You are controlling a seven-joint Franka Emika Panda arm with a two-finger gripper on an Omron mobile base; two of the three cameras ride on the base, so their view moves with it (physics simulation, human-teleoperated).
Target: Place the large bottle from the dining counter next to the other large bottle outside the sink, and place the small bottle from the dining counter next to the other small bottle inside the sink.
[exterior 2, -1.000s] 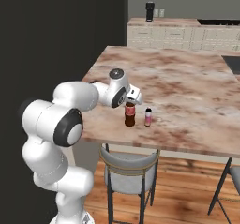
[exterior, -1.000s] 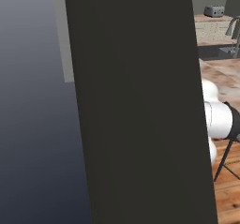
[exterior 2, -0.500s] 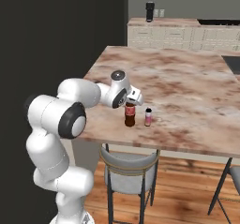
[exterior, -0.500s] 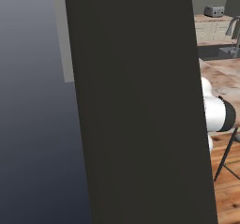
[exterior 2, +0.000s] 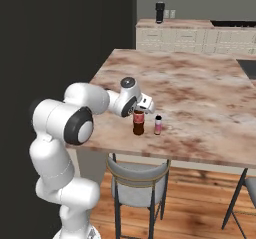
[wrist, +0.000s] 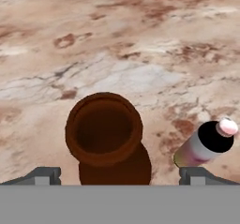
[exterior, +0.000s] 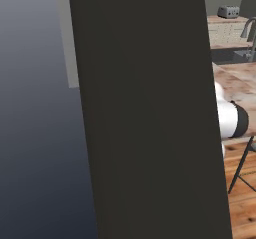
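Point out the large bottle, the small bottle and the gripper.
large bottle (exterior 2: 138, 123): right base view, on its brown body.
small bottle (exterior 2: 158, 126): right base view, on its pink body.
gripper (wrist: 120, 174): hand view, midway between the fingertips, open above the large bottle.

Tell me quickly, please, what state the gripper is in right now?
Gripper: open, holding nothing; its jaws stand either side of the large bottle, above it.
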